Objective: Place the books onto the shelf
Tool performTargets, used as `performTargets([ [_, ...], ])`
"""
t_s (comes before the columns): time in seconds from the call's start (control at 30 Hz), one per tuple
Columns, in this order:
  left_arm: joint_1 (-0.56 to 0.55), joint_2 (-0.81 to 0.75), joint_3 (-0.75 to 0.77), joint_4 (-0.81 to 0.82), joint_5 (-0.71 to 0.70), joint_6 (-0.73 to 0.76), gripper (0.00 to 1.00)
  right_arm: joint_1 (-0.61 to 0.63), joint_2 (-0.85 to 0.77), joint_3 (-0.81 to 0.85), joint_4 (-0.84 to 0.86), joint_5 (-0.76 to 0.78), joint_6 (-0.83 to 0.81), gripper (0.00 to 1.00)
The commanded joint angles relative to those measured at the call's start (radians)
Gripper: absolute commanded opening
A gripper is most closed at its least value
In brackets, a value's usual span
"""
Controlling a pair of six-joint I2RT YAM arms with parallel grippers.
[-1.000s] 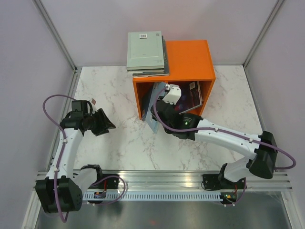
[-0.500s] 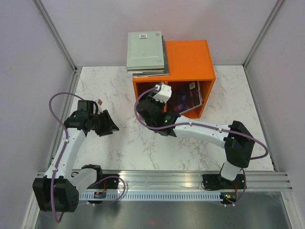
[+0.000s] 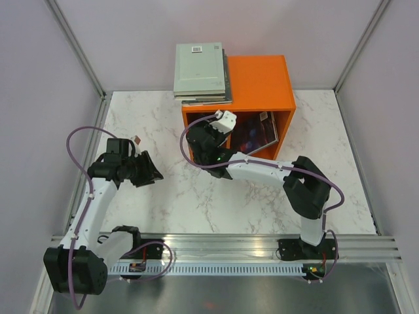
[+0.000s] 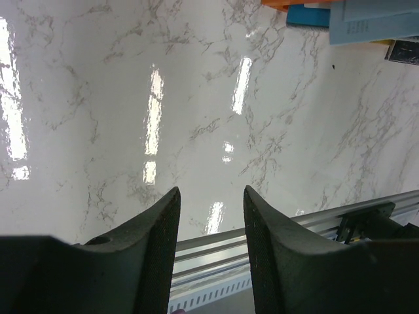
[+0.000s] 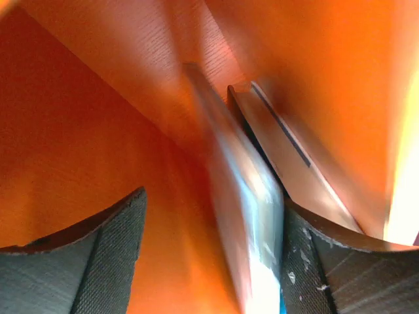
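- We have the right gripper (image 5: 213, 212) reaching into the left cubby (image 3: 194, 131) of the shelf (image 3: 258, 82), since a book goes in there on edge rather than flat.
- Its jaws stand well apart. A blurred, light blue book (image 5: 245, 196) stands between them, close against one finger and not pinched, so we judge this to be the letting-go of a book set upright.
- A second book (image 5: 288, 154) stands just behind it, by the cubby wall. We think it gives the blue one something to lean on.
- The left gripper (image 4: 211, 196) hangs over the bare table (image 3: 150, 124), left of the shelf and well apart from it. Its jaws are partly apart with nothing between them. We take it to be parked there so the two arms do not cross.
- The stack (image 3: 200, 69) lies flat at the far left corner of the shelf top. It is not yet in a cubby, so we judge that a good share of the task remains.
- Our count:
  - one shelf with two cubbies;
  - two books in the left cubby, going by the wrist view;
  - dark books (image 3: 258, 131) leaning in the right cubby (image 3: 285, 131), at least two, exact number unclear;
  - a stack with a pale grey-green top cover and several edges beneath, too tight for us to count;
  - two grippers, neither clamped on anything.
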Motion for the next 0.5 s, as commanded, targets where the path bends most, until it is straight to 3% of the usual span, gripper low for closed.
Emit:
performTargets([
  [0.0,-0.006,-0.037,0.005,-0.004,-0.022,-0.022,0.48,-0.013,-0.045,0.003,-0.146,-0.076,0.17,0.79],
  [0.17,-0.006,-0.046,0.004,-0.003,-0.031,-0.029,0.48,-0.007,-0.136,-0.104,-0.254,-0.225,0.313,0.75],
  [0.47,-0.006,-0.063,0.002,0.005,-0.042,-0.038,0.48,0.039,-0.258,-0.194,-0.282,-0.443,0.275,0.7],
])
